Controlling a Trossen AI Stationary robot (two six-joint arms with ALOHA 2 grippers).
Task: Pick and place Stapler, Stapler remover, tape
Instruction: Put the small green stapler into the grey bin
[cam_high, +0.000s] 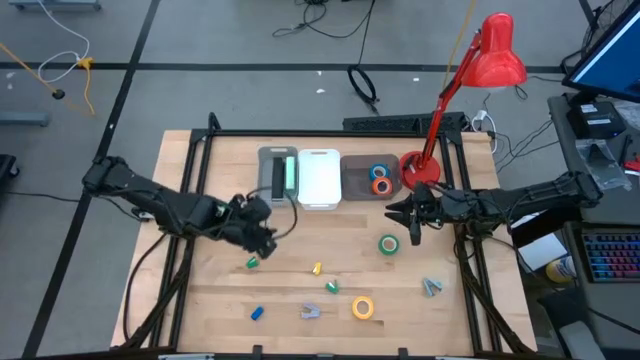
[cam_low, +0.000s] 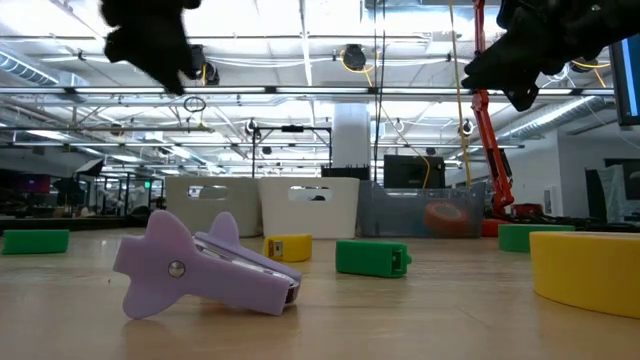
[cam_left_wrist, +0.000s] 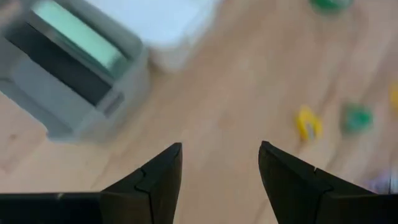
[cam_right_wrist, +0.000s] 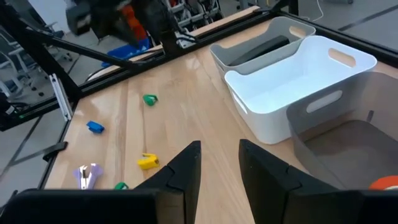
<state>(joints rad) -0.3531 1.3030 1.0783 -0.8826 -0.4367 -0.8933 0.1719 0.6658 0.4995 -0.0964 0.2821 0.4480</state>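
Note:
A black stapler (cam_high: 278, 177) and a mint-green stapler (cam_high: 291, 174) lie in the grey bin (cam_high: 266, 160). A blue and an orange tape roll (cam_high: 380, 178) sit in the clear bin (cam_high: 352, 185). A green tape roll (cam_high: 389, 244) and a yellow tape roll (cam_high: 362, 308) lie flat on the table. Small stapler removers lie scattered: green (cam_high: 252, 262), yellow (cam_high: 317, 268), purple (cam_low: 205, 265), grey (cam_high: 432, 287). My left gripper (cam_left_wrist: 221, 168) hangs open and empty above the table, near the grey bin's front. My right gripper (cam_right_wrist: 219, 163) hovers in front of the clear bin, a narrow gap between its fingers, empty.
An empty white bin (cam_high: 318, 195) stands between the grey and clear bins at the table's far side. A red desk lamp (cam_high: 480, 70) rises from the far right corner. A blue remover (cam_high: 257, 312) and a second green one (cam_high: 331, 287) lie near the front.

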